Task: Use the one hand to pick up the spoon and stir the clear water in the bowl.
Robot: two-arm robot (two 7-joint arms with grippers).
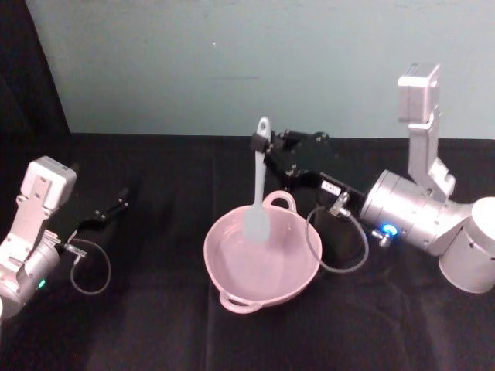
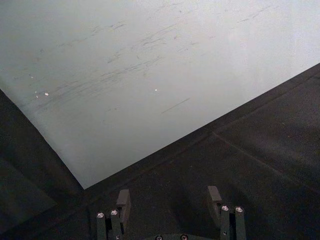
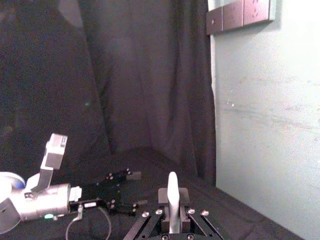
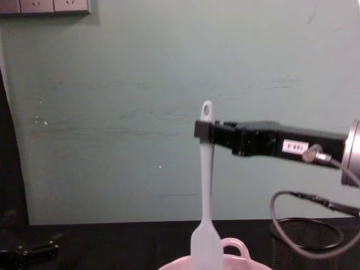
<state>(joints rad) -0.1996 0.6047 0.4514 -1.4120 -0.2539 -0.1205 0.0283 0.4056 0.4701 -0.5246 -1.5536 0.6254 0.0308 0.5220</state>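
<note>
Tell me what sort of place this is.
Probably a robot lab bench, not a kitchen: black cloth table against a bare green wall, right gripper holding a white spoon over a pink bowl, left gripper parked.

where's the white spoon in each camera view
head view: spoon hangs upright at centre, blade over the pink bowl, handle pinched by the right tool.
chest view: spoon upright at centre, blade reaching the bowl's rim.
right wrist view: handle end sticks up from the right tool's grip.
left wrist view: looks past the open left tool at the wall.
shared landmark: the pale green wall.
</note>
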